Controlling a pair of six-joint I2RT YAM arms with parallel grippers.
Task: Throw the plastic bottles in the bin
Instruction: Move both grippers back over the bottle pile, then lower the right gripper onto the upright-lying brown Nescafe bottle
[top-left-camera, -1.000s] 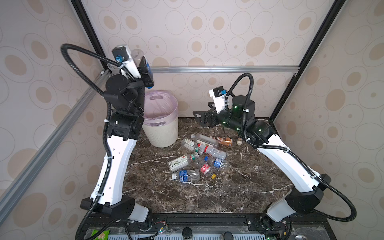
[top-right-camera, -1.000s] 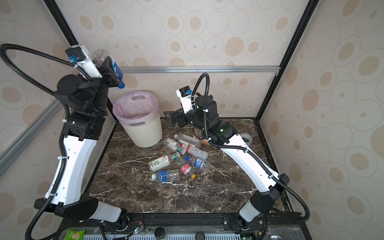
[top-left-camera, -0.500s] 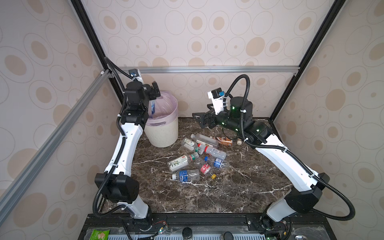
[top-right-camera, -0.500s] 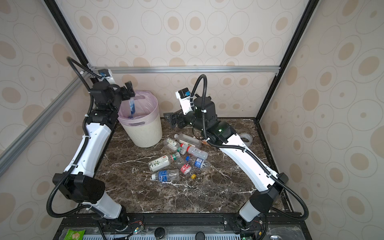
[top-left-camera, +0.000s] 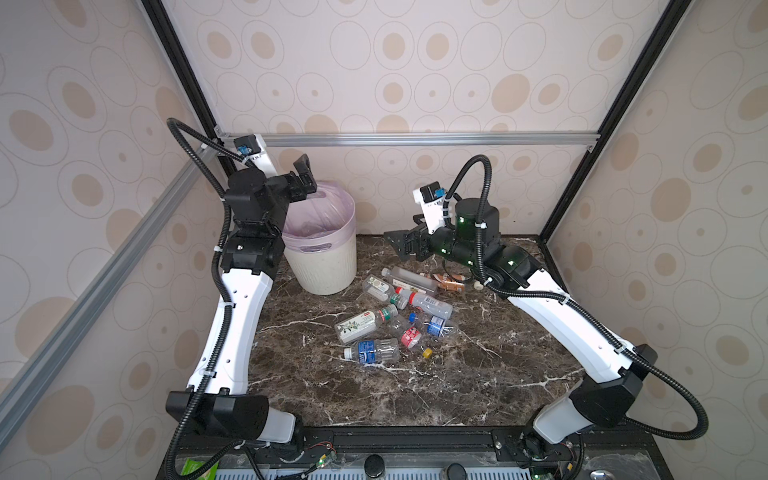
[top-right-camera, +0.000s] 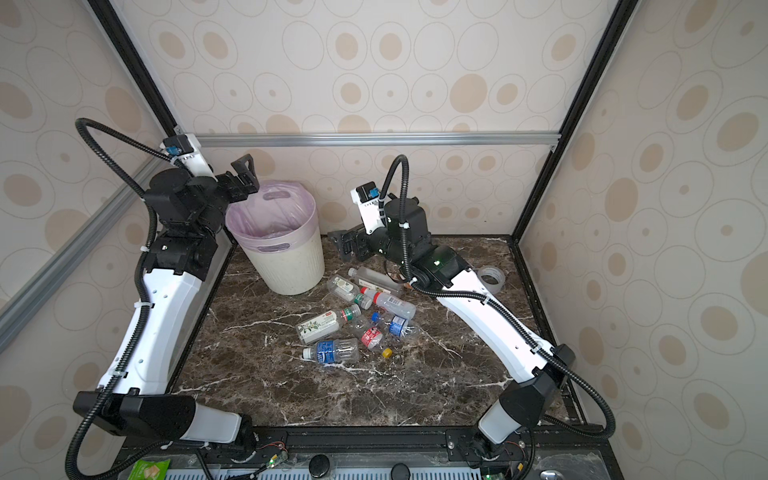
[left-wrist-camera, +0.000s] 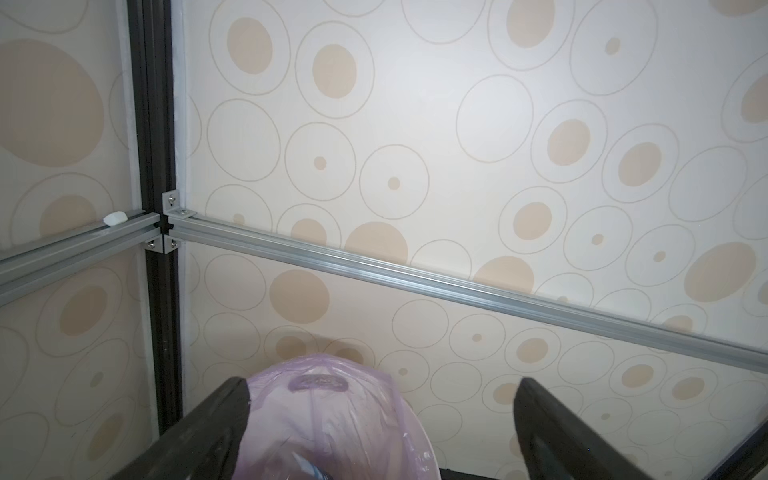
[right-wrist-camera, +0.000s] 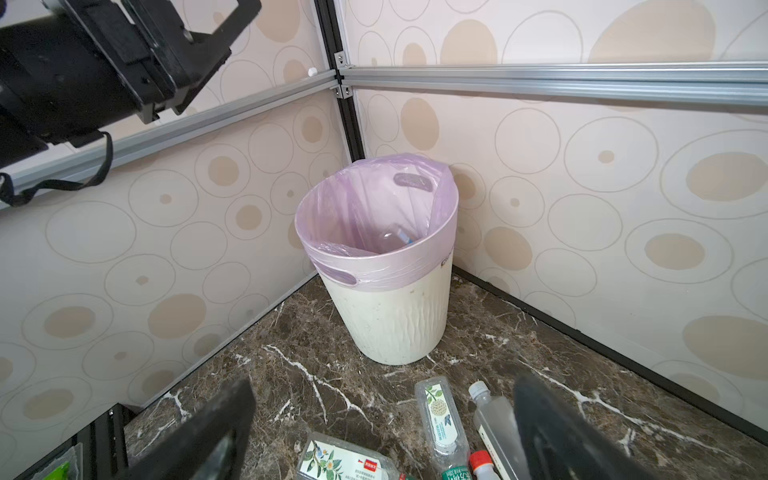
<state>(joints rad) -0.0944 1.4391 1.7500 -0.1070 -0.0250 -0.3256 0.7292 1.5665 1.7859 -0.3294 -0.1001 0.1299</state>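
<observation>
Where the dark marble surface (top-left-camera: 457, 386) fills the lower middle of both top views, the bin (top-left-camera: 328, 270) stands upright at its upper left corner, a pink-lilac liner (right-wrist-camera: 374, 266) folded over the rim. The left pincer (top-left-camera: 306, 178) hangs above the bin's left rim, its jaws spread wide with nothing between them. In the left wrist view the liner's edge shows between the two dark fingers (left-wrist-camera: 216, 424). The right pincer (top-left-camera: 395, 243) hovers over the surface just right of the bin and points toward it, its jaws likewise wide apart and empty. Most plastic bottles (top-left-camera: 361, 326) lie on their sides in a loose cluster at the centre of the surface, lower right of the bin. One clear bottle (right-wrist-camera: 392, 241) lies inside the bin. A clear tape roll (top-right-camera: 490, 279) rests beside the right arm (top-right-camera: 490, 328), and a yellow cap (top-left-camera: 427, 353) shows at the cluster's lower edge.
</observation>
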